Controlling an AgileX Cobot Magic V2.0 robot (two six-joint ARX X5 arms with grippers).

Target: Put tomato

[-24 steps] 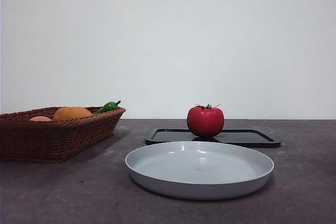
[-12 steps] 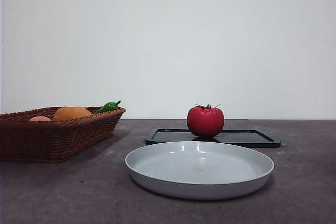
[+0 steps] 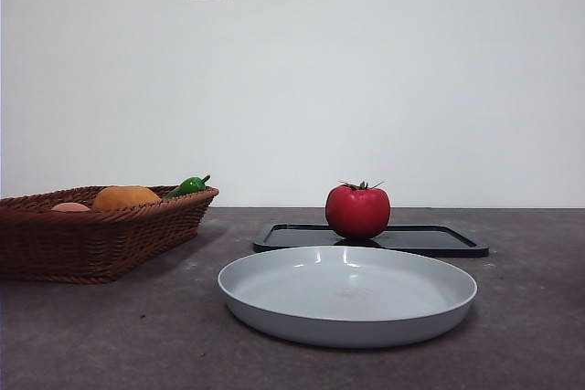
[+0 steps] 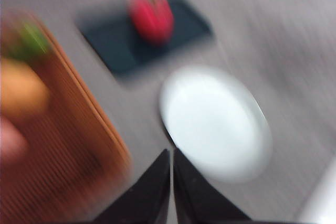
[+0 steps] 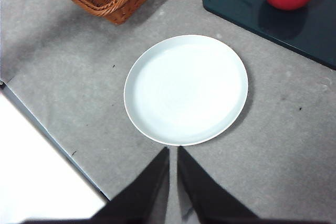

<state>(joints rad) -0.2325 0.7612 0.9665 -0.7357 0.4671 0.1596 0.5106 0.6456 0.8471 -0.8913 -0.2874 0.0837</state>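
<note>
Above the table, left hand (image 4: 171,182) pressed together, right hand (image 5: 173,182) together, tomato (image 3: 357,211) on tray (image 3: 439,242)

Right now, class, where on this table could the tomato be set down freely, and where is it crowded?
The white plate is bare. The black tray has open room beside the tomato. Grey table lies bare between plate and wicker basket. The basket is crowded with an orange fruit and green pepper.
</note>
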